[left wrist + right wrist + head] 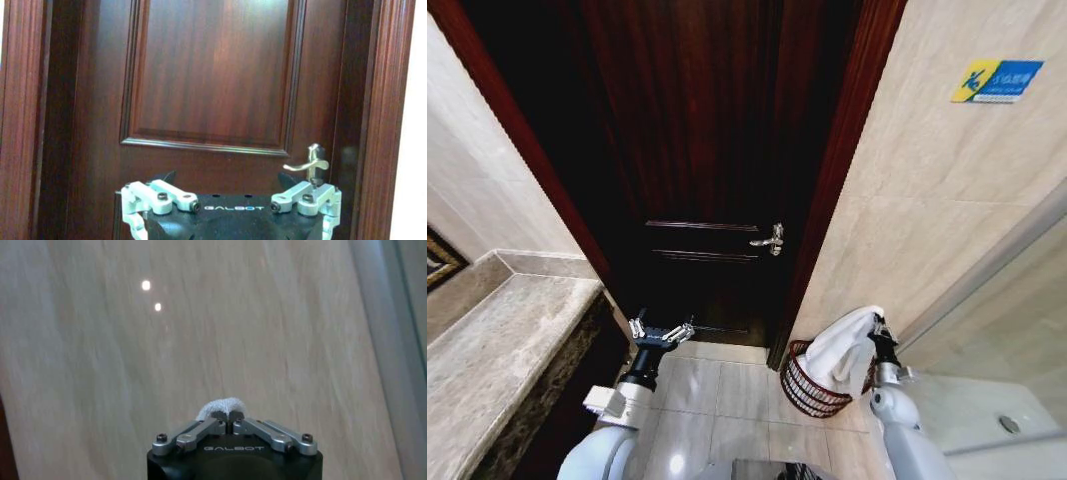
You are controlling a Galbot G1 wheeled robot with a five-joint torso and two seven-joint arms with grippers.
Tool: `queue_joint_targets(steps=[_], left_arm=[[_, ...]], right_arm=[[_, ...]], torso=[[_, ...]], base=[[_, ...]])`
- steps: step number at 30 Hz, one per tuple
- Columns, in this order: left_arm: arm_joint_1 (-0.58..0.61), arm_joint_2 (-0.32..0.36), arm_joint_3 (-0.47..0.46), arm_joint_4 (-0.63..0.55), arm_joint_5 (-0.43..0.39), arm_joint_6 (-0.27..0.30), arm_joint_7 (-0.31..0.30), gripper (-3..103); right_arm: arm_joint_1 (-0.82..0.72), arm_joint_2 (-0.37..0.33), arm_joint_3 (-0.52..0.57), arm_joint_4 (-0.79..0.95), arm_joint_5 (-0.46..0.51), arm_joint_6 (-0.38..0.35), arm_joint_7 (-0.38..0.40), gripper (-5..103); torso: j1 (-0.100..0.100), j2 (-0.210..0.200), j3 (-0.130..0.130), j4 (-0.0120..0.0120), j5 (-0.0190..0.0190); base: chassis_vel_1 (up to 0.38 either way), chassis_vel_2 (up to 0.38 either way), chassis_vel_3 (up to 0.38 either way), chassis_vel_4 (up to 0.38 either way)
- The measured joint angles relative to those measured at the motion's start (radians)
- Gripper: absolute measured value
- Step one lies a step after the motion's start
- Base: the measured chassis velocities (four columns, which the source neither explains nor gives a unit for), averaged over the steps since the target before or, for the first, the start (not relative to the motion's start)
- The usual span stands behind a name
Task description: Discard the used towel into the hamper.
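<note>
White towel (845, 350) is pinched in the closed right gripper (882, 328), draped straight down over the wire hamper (812, 388) by the door-frame foot. Left gripper (662, 333) is held apart, idle, farther off.

My way ahead is blocked by the shut door (717, 180). The hamper (812, 385) stands tight between door frame (827, 210) and tiled wall (927, 200); the counter (497, 350) hems my left, bare floor (717, 400) between.
</note>
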Motion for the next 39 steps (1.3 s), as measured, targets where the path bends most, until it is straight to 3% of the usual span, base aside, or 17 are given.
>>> queue_joint_targets(steps=[5, 15, 29, 32, 39], left_arm=[[0.000, 0.000, 0.000, 0.000, 0.000, 0.000, 0.000, 99], [0.000, 0.000, 0.000, 0.000, 0.000, 0.000, 0.000, 99], [0.000, 0.000, 0.000, 0.000, 0.000, 0.000, 0.000, 99], [0.000, 0.000, 0.000, 0.000, 0.000, 0.000, 0.000, 99], [0.000, 0.000, 0.000, 0.000, 0.000, 0.000, 0.000, 99]], right_arm=[[0.052, 0.000, -0.019, -0.153, -0.010, 0.026, -0.045, 1], [0.075, 0.013, -0.033, -0.223, -0.023, 0.032, -0.070, 1], [0.090, 0.037, -0.051, -0.347, -0.059, -0.049, -0.111, 1], [0.094, 0.028, -0.049, -0.372, -0.069, -0.130, -0.146, 1], [0.114, 0.028, -0.046, -0.434, -0.077, -0.229, -0.210, 1]], torso=[[0.000, 0.000, 0.000, -0.0003, -0.0003], [0.000, 0.000, 0.000, -0.0001, -0.0007], [0.000, 0.000, 0.000, -0.0001, -0.0007], [0.000, 0.000, 0.000, -0.0003, -0.0007], [0.000, 0.000, 0.000, -0.0003, -0.0004]], base=[[0.000, 0.000, 0.000, 0.000], [0.000, 0.000, 0.000, 0.000], [0.000, 0.000, 0.000, 0.000], [0.000, 0.000, 0.000, 0.000], [0.000, 0.000, 0.000, 0.000]])
